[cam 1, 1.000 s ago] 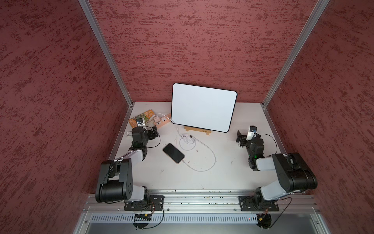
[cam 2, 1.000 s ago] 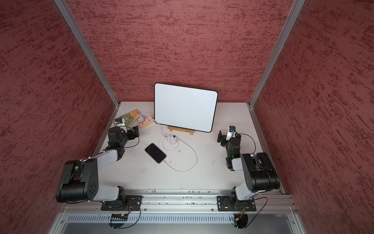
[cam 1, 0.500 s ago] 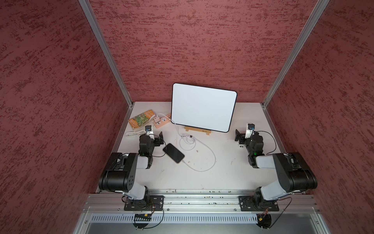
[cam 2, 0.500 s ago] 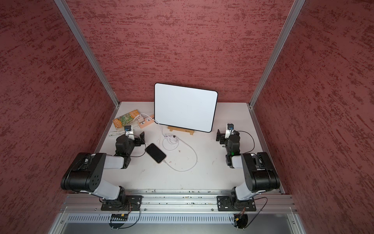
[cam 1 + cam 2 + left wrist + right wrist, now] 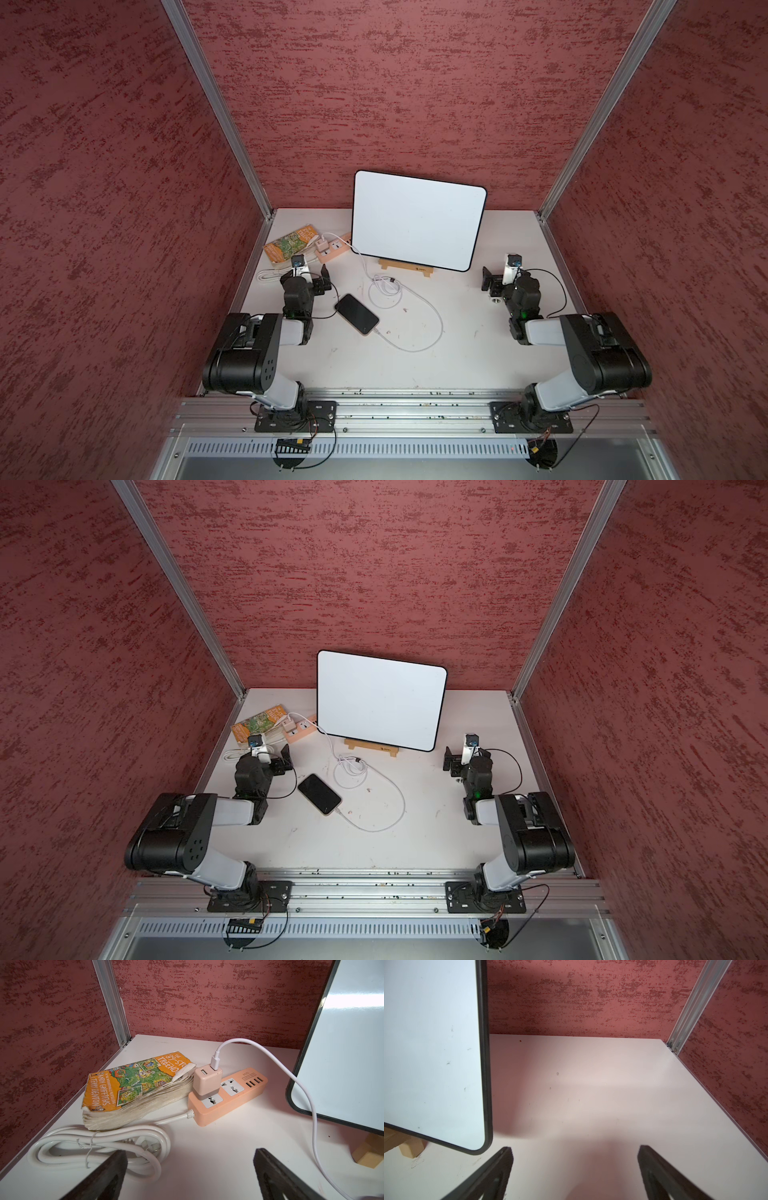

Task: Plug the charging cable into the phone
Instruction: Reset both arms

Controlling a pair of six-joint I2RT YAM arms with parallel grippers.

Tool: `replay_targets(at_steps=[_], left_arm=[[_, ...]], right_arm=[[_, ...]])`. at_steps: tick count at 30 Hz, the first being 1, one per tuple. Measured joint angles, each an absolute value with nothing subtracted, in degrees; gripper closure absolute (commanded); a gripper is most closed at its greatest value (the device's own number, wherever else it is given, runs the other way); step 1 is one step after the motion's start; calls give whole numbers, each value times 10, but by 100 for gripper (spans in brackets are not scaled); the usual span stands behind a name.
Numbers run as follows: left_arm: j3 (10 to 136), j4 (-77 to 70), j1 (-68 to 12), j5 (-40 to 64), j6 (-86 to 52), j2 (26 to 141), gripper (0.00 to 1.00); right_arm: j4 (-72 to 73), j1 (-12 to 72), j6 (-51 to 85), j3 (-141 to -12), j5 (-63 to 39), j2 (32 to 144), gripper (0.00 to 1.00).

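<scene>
We see the hand-sized rectangular phone (image 5: 356, 313) lying flat and aslant on the pale table (image 5: 457, 361), just beside the left arm's wrist. Its glossy black screen faces up, and a thin tan-gold edge shows round the rounded corners.

The long thin white charging cable (image 5: 384, 283) starts at a small peach charger cube (image 5: 207, 1082) seated in a peach plastic power strip (image 5: 234, 1093). It passes the lower corner of the large white black-rimmed board (image 5: 417, 226) and gathers into a few loose loops pinched by a small black tie (image 5: 391, 280). From there it swings out in a wide arc and curls back to the phone's nearer short end. Its small white plug tip (image 5: 377, 331) touches that end in both top views; how deep it sits we cannot tell.

The left gripper (image 5: 190, 1159) hangs low over the table with its dark jaws spread wide and nothing between them. It faces a worn orange-and-green paperback book (image 5: 133, 1082) and a thicker white cord (image 5: 99, 1147) coiled in a flat oval. The right gripper (image 5: 575, 1153) is likewise spread wide and empty above the table, beside the board's lower corner and well apart from the phone and the charging cable. The board leans on a small wooden stand (image 5: 406, 272).
</scene>
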State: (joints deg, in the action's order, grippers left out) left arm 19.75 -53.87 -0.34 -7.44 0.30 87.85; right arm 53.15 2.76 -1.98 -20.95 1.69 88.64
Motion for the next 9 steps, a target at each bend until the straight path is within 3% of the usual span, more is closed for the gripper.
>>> replay_targets(at_steps=[9], left_arm=[[197,-539,-2,-74,3,879,0]], right_arm=[[531,28,-20,-209,17,886,1]])
